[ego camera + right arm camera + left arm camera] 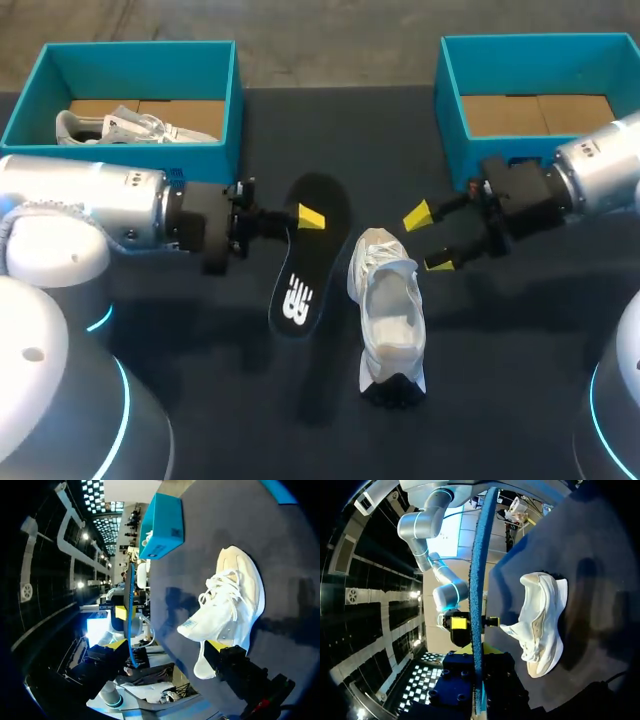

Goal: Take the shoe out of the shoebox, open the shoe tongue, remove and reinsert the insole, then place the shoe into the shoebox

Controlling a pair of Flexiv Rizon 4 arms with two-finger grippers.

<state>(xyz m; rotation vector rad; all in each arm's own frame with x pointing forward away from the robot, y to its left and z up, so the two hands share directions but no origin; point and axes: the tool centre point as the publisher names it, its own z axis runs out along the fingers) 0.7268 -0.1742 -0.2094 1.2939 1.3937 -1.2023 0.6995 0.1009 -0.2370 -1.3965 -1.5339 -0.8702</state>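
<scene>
The left gripper is clamped on one end of the black insole, which shows edge-on between its fingers. The right gripper has its fingers apart, holding nothing. The white shoe lies just ahead of it, its toe between both grippers. A shoebox sits behind the right gripper.

White logo mark, letters not read out, on black insole. Dark label on end of teal shoebox, too small to read. No legible nos.
</scene>
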